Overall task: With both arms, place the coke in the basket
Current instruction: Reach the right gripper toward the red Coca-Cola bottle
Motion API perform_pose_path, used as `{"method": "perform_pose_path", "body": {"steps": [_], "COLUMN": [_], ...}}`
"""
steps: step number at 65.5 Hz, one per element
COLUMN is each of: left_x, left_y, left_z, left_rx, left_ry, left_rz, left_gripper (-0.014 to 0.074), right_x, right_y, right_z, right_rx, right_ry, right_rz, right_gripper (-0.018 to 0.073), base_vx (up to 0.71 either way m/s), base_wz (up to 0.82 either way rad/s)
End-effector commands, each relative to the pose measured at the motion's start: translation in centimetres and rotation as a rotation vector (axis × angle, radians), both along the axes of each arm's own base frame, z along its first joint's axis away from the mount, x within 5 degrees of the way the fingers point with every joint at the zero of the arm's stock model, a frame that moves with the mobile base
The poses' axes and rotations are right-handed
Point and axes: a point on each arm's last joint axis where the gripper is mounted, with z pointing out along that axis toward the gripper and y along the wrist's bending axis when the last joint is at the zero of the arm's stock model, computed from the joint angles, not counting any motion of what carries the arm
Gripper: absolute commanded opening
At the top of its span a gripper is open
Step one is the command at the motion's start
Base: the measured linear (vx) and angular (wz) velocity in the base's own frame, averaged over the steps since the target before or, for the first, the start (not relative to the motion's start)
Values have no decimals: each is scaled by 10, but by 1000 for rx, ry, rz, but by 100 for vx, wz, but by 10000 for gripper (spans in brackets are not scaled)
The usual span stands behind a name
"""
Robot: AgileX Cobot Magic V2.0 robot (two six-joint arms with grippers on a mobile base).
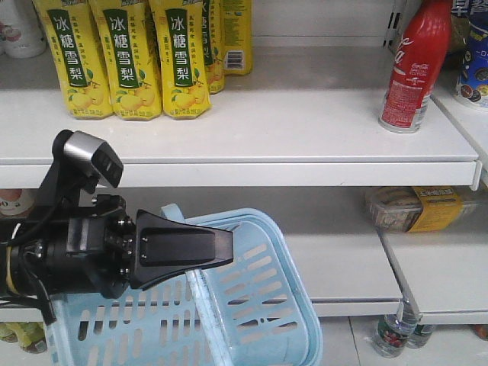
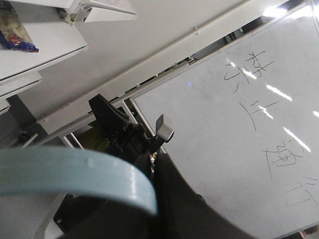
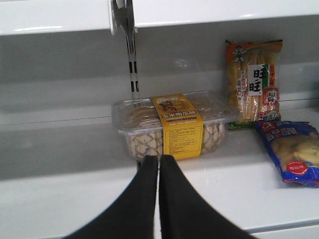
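I'm holding the basket (image 1: pixel 263 301) up by its handle, left end effector (image 1: pixel 225 256) clamped on it. Right end effector (image 3: pixel 158 167) is sitting closed and empty, facing a snack box (image 3: pixel 174 124). The coke (image 1: pixel 415 69), Coca-Cola script showing, is standing on the upper shelf (image 1: pixel 290 122), well apart from the 冰糖雪梨 bottles (image 1: pixel 130 61). Grabbing and dropping are both remaining.

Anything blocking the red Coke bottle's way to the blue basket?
Nothing visible. The slim red Coca-Cola bottle stands on the white upper shelf; the light blue slotted plastic basket hangs below, its right half open beside the left gripper.
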Motion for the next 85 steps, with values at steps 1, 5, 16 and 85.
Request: {"method": "perform_pose_path", "body": {"steps": [1, 5, 16, 85], "left_x": [-16, -16, -16, -16], "left_y": [2, 2, 2, 2], "left_z": [26, 26, 26, 26], "left_rx": [-181, -181, -181, -181], "left_ry": [-44, -44, -44, -44], "left_rz": [-138, -138, -138, -138], "left_gripper": [-6, -6, -6, -6], "right_x": [0, 0, 0, -10], "right_y": [1, 1, 1, -10], "right_z": [5, 5, 5, 49], "right_rx": [-25, -25, -25, 955], "right_ry": [-74, -74, -74, -616], "right_rz": [8, 8, 8, 30], "right_gripper": [-6, -6, -6, -6], "base_vx": [0, 0, 0, 0], "base_wz": [0, 0, 0, 0]}}
